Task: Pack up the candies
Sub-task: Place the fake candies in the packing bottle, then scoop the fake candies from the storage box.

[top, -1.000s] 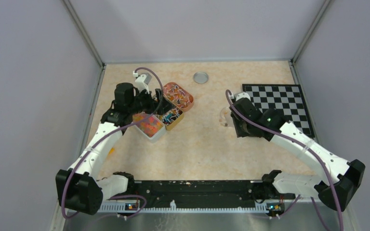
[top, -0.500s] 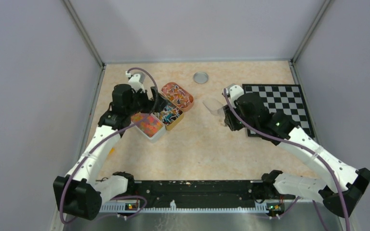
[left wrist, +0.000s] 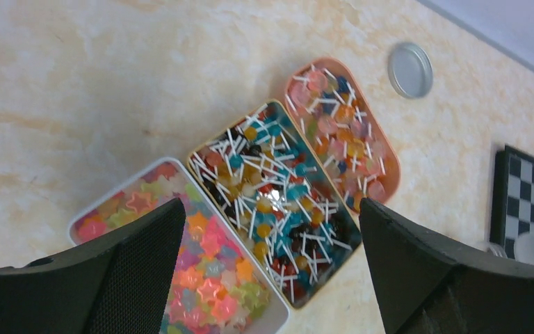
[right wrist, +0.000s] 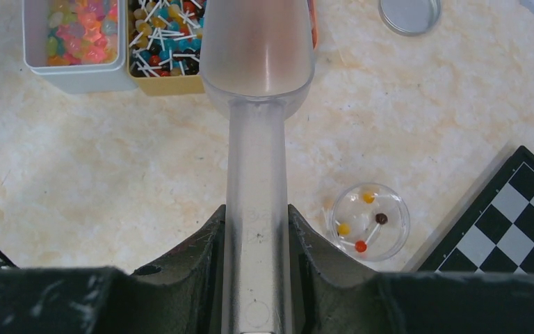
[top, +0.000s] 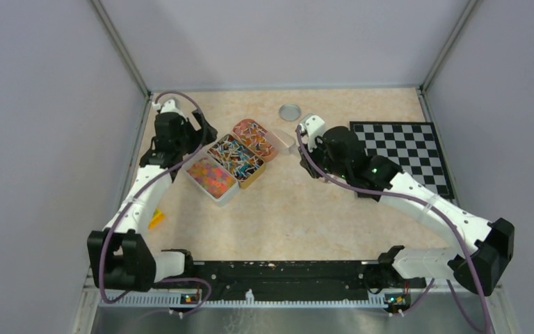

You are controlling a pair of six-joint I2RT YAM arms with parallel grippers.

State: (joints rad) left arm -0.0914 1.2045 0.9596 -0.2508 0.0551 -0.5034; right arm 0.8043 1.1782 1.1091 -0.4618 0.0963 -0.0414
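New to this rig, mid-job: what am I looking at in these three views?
Two robot arms are bolted to a table. One view looks down from above; the other two are wrist cameras. On the table: a white tin of star candies, two tins of tiny lollipops, a round metal lid, a checkerboard and a small clear cup holding a few more. The right tool grips a clear plastic scoop. The left tool hangs open, holding nothing.
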